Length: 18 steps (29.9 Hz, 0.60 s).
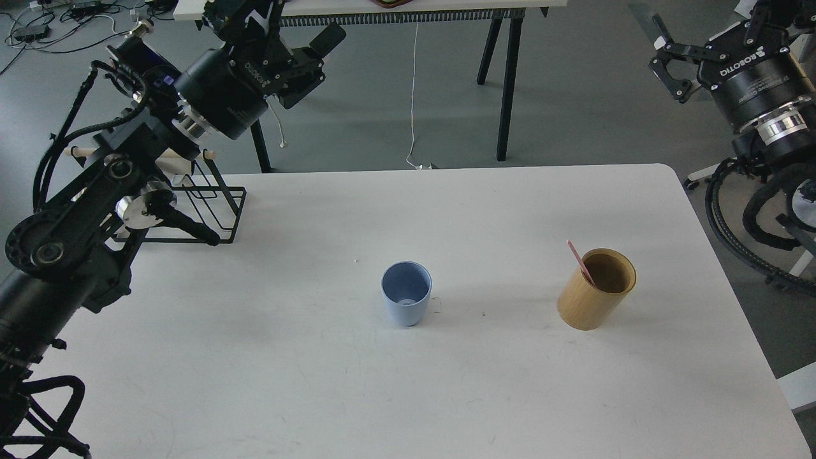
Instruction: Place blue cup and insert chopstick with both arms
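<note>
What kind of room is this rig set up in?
Likely a robotics lab or workshop. A plain white table on a bare grey floor, loose cables and electronics on that floor at the far left, and a second trestle-legged table behind.

Blue cup (pixel 407 301) upright, empty; pink chopstick (pixel 581 262) leans inside bamboo holder (pixel 596 290).

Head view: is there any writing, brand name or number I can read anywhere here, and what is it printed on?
"ROBOTIQ": white letters on the body of the right gripper, upside down.
"ROBOTIQ": on the body of the left gripper, small and tilted, only partly readable.
Fine print below the right gripper's brand name: too small to read.
Blue cup, wooden holder, table: no writing.
</note>
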Available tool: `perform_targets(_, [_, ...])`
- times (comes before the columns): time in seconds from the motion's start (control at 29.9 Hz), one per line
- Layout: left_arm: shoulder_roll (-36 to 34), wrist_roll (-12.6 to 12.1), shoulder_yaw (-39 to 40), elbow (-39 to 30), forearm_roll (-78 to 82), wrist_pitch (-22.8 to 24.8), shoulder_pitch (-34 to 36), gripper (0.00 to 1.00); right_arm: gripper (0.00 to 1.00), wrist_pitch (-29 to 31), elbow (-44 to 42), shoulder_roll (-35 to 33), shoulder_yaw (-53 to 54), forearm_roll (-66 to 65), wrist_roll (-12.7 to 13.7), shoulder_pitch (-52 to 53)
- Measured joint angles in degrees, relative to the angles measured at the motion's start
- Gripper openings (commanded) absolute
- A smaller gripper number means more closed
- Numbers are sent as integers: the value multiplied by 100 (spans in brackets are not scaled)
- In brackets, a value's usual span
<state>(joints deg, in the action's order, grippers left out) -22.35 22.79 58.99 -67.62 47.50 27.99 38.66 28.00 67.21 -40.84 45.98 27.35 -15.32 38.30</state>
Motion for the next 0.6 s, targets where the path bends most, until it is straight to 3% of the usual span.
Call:
perform_targets(0.17, [8,5,324,4,-88,0,-256,99,100,0,898,-434,472,968,22,-785])
perform_targets(0.37, [45,7,488,4,-93,0,-424,99,100,0,1116,-632,538,1000,20,-1174])
perform_targets(0.47, [62,7,462,9,-88,0,-443,99,100,-63,1104,-669,505,124,19,-1128])
perform_targets(0.6, [99,-12,419,13,-55,1,-469,99,100,-682,1154,-669,509,-1788,13,-959])
